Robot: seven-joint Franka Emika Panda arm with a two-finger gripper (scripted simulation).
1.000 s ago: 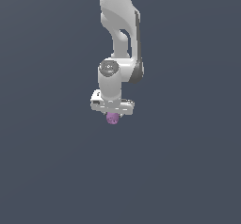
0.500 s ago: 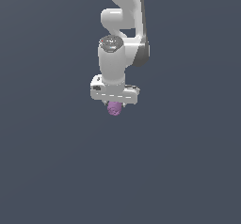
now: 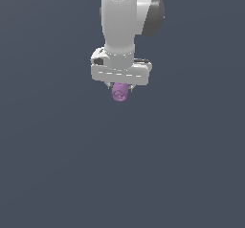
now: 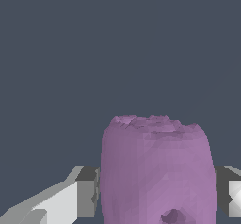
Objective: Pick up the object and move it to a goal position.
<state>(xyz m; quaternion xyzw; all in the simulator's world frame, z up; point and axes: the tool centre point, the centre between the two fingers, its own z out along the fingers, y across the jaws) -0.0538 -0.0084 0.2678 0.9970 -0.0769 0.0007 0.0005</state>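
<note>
Plain dark grey-blue backdrop (image 3: 57, 174) fills both views, no visible surface edge or horizon. Franka arm (image 3: 122, 21) comes in from 12 o'clock of the exterior view, white wrist housing pointing straight down, darker grey joint shell at about 2 o'clock of the housing. Below that, the wide white hand bar, and at its underside the gripper (image 3: 119, 89), roughly at 12 o'clock from frame centre in the upper half of the exterior view. Gripper is closed, fingers well apart, onto the purple-pink object (image 3: 119, 93), which pokes out just under the bar at its 6 o'clock; fingers mostly hidden behind the bar and the lump in the exterior view, only small dark tips flanking it. Object is much narrower than the hand bar, hangs in the air, nothing touching it from below. Wrist view: purple-pink object (image 4: 157, 171) large in frame, bumpy ridged end face, smooth faceted sides, small dark dimple low on its side. Fingers (image 4: 87, 192) press against both sides of it, dark grey pad touching the lump on one flank, another grey-and-white finger touching the opposite flank, no gap seen on either side. White finger body runs off toward the frame corner. Goal marker can't be made out in either view.
</note>
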